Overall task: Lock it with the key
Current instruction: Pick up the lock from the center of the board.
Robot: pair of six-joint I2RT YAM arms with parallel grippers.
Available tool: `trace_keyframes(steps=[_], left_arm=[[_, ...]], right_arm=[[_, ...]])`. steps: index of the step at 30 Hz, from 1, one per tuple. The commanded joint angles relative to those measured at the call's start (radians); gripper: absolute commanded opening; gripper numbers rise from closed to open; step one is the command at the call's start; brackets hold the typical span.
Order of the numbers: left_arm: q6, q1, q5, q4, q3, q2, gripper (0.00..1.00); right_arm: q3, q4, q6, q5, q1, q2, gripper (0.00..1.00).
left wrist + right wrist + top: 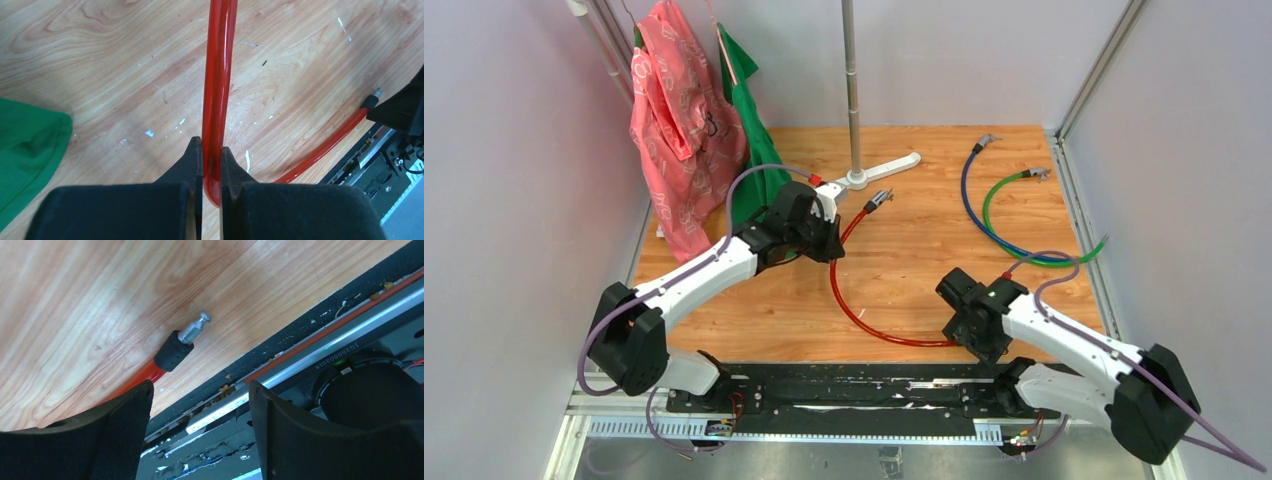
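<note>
The left claw [212, 152] pinches the red cable [218, 75], probably to steady it for locking; the right claw [200, 390] gapes wide beside the cable's plug [195, 328] (resting on the table [75, 290]); the key isn't discernible.

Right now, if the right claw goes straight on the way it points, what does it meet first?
Probably the red cable's metal end plug, lying on the wooden table just ahead of the open right claw. Depth is unclear, so it might touch the wood beside it.
</note>
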Motion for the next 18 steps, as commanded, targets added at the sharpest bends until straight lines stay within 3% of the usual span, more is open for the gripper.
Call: trace_keyframes(steps=[1,18], left_arm=[[0.022,0.003,0.025,0.002,-0.019,-0.025,0.00],[0.055,0.002,0.086,-0.042,-0.036,-0.048,0.00]], right_arm=[[0.024,0.000,0.065,0.007,-0.010,0.081,0.72],[0.015,0.232,0.021,0.047,-0.010,0.222,0.72]])
